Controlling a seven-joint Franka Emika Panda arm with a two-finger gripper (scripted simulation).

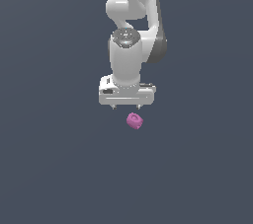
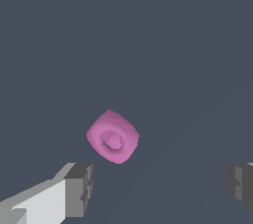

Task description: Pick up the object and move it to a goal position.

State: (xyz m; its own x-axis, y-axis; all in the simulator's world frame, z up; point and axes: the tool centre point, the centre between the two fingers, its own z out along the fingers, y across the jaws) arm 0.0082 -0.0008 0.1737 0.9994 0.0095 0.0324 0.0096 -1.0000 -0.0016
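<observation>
end effector (image 1: 126, 107) over plain grey surface (image 1: 49, 168)

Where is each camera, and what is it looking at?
Exterior view: off the arm, out in front, facing the white arm with its tool pointing down and the pink object just below it; exactly where it sits cannot be told.
Wrist view: on the wrist, looking along the tool at the pink object on the grey floor; only the two fingertips show, spread wide apart.
Shared: both see the pink object and the tool, not touching.
</observation>
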